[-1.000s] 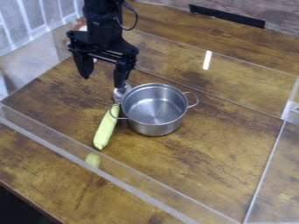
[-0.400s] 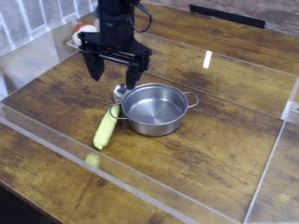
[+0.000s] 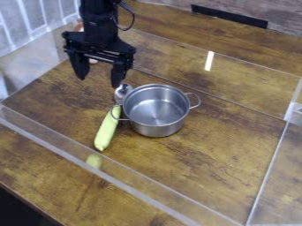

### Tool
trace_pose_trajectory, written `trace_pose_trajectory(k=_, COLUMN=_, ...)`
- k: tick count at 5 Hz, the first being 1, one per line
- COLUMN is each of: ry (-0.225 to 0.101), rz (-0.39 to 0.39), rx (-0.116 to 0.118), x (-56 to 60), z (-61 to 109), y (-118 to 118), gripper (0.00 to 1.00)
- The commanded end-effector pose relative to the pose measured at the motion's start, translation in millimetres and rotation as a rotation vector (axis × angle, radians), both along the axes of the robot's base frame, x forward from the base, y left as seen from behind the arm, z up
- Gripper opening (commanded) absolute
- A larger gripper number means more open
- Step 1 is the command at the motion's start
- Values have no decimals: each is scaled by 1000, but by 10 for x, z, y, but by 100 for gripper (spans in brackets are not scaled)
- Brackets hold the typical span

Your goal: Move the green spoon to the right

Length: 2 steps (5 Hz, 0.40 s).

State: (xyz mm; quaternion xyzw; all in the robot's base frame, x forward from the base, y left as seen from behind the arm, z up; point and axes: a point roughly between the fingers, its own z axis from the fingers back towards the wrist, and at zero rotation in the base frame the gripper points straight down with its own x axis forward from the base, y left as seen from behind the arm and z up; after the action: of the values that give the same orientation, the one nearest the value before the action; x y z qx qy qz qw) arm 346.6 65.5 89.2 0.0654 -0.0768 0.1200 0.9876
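Note:
The green spoon [image 3: 106, 132] lies on the wooden table, its yellow-green handle toward the front left. Its small silver bowl [image 3: 120, 90] points to the back, close against the left side of the steel pot [image 3: 156, 109]. My gripper [image 3: 99, 75] hangs behind and left of the spoon's bowl, pointing down. Its black fingers [image 3: 79, 69] stand wide open with nothing between them. It touches neither spoon nor pot.
The two-handled pot stands just right of the spoon. Clear plastic walls [image 3: 154, 190] fence the table at the front, left and right. Bare wood [image 3: 230, 141] stretches right of the pot.
The gripper swayed slightly right and came back left, staying open. Spoon and pot have not moved.

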Motion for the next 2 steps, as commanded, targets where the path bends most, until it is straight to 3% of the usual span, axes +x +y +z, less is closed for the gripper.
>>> trace_pose_trajectory(k=1, ry=-97, rz=-4, rx=14, x=103, z=363, y=-43, gripper=100)
trace_pose_trajectory(k=2, ry=-99, rz=-16, rx=15, x=118, z=323, y=-122, gripper=100)
